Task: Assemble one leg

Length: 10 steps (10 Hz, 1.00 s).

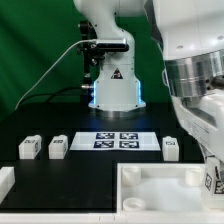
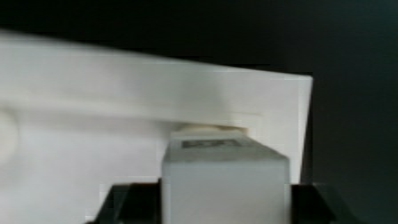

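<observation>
The leg point(image 2: 226, 172) is clamped between the fingers point(image 2: 217, 190) and stands upright over a corner of the panel point(image 2: 107, 110), its tip at the panel's surface. Best practice is probably to keep it vertical, centre it on the corner socket, then press and twist gently. Three spare legs point(image 1: 58, 147) lie on the desk point(image 1: 60, 175) beyond the panel.

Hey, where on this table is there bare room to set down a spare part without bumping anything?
Free: the black strip between the two loose legs and the panel, and the bare patch between the marker board and the panel's far rim. Crowded: the exterior view's right, where the gripper holds a leg over the panel, near another leg.
</observation>
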### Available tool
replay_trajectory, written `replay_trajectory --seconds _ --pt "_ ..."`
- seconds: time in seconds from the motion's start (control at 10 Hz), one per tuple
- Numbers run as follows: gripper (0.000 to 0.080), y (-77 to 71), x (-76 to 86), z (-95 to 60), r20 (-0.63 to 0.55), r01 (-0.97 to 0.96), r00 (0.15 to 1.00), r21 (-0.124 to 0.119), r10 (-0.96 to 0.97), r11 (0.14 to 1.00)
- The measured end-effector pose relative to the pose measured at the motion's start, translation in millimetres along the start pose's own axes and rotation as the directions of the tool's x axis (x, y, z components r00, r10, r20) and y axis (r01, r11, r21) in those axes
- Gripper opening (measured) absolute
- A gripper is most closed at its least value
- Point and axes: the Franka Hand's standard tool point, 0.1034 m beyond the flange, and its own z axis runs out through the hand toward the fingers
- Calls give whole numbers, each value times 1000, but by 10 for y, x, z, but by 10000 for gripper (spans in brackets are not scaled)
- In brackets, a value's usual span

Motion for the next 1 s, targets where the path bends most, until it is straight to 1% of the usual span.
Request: replay_trajectory --seconds 0.1,0.2,0.4,0.5,0.6,0.7,0.8,1.0 --pt "297 5 -5 4 1 -71 997 0 71 998" --pt "297 7 -15 6 0 -96 995 0 96 995" --pt "299 12 -17 13 0 -14 1000 -2 14 1000" --pt "514 13 -19 14 0 -14 1000 -2 14 1000" --pt "514 30 4 14 -5 192 981 -23 -192 981" --pt "622 14 8 -10 -3 396 918 -42 -397 917" --pt "641 0 -36 -32 -10 553 832 -65 -555 831" --pt "648 -3 -33 -26 -1 692 720 -66 -694 719"
